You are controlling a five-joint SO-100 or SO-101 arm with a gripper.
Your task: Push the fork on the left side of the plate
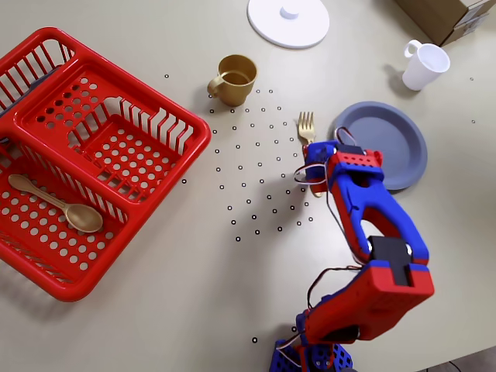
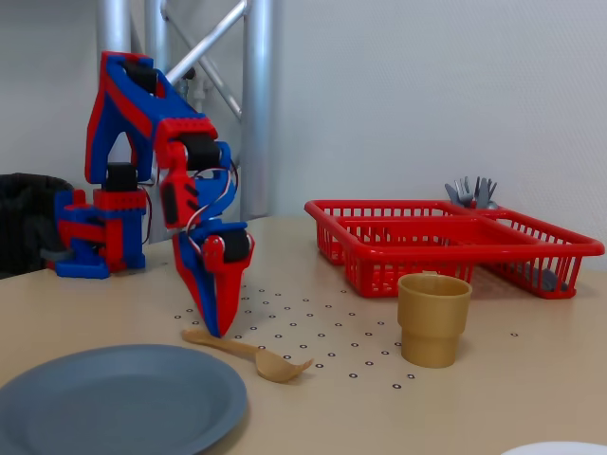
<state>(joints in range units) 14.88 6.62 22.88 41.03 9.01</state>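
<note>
The small gold-tan fork lies on the table just left of the slate-blue plate in the overhead view, tines pointing away from the arm's base. Its handle runs under my gripper. In the fixed view the gripper points straight down, its jaws together, with the tip resting on or just above the fork near the handle end. The plate lies in the foreground there, apart from the fork. Nothing is held.
A red perforated basket holds a gold spoon at the left. A gold cup, a white lid, a white mug and a cardboard box stand beyond the fork and plate.
</note>
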